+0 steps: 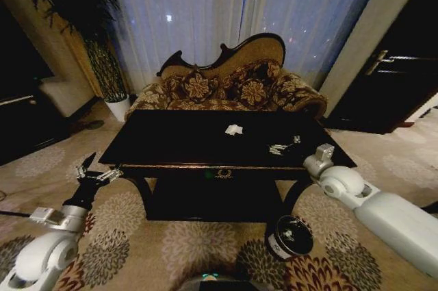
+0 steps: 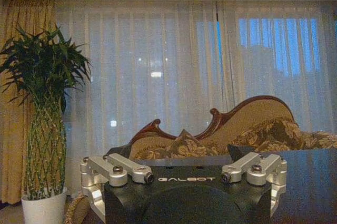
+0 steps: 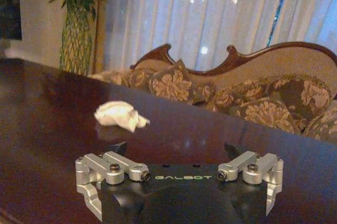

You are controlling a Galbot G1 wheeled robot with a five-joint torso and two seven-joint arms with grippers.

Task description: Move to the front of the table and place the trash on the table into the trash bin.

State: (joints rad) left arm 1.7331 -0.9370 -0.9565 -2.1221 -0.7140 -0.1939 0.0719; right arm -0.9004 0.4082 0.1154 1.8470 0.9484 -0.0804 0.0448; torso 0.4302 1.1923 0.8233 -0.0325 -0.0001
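Head view, left to right. Left gripper [image 1: 91, 170] at the table's [image 1: 171, 142] 9 o'clock corner, fingers spread, empty. White paper lump [image 1: 234, 129] near table centre, at 10 o'clock of the right gripper [image 1: 321, 153], well apart. Right gripper over the right part of the tabletop, fingers parted, holding nothing. Trash bin [image 1: 289, 237] on the carpet at 6 o'clock of the right gripper. Risk: the light paper lump may skid on the glossy top; a low reach may strike the edge.
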